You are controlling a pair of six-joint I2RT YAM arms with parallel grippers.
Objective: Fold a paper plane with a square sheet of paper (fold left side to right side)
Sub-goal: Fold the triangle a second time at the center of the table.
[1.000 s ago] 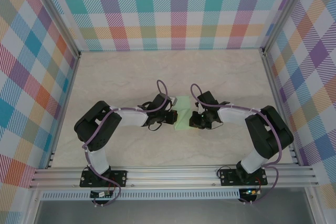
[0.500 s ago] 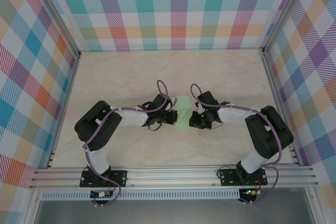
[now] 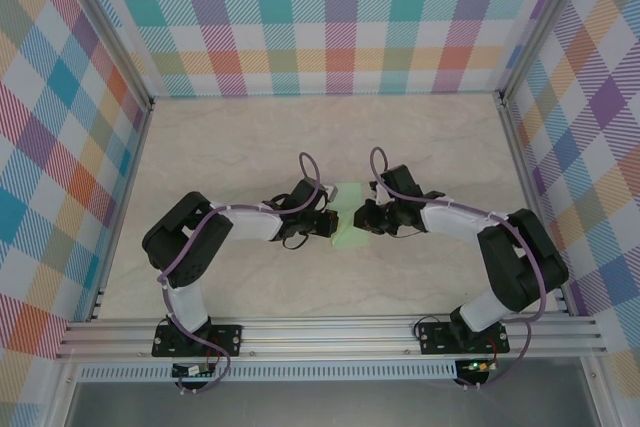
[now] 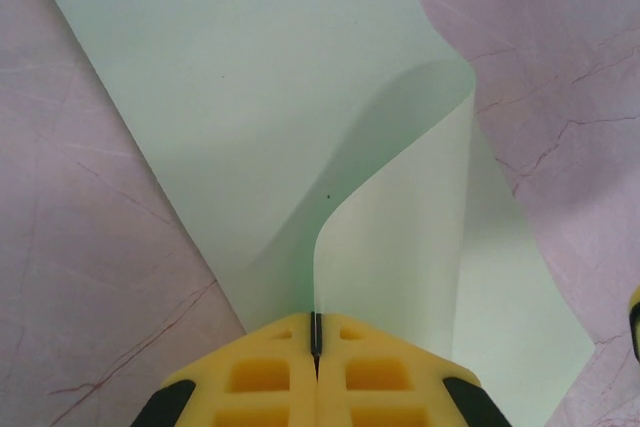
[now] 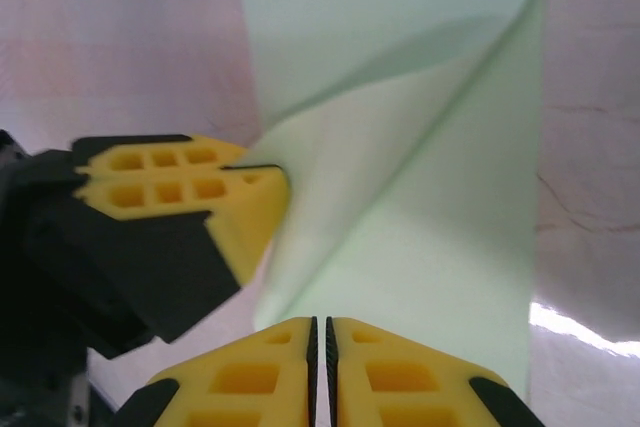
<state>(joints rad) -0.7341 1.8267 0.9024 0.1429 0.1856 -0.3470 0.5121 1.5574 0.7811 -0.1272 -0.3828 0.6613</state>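
The square sheet of paper (image 3: 346, 236) sits at the centre of the top view, with one flap lifted and curling over and no crease pressed yet. The left gripper (image 4: 316, 339) pinches a paper edge. The right gripper (image 5: 320, 332), jaws almost meeting, holds nothing. The first fold is underway; all later plane folds remain

Surface: a pale marbled table (image 3: 250, 137); close up it looks pinkish with thin dark veins.
Lying on it: the square sheet of paper (image 3: 346, 235), pale mint green.
Where: between the left gripper (image 3: 328, 223) and the right gripper (image 3: 362, 219), just ahead of both sets of fingertips.
How it lies: mostly flat on the table, with one flap curling up off it to the left gripper's tips.
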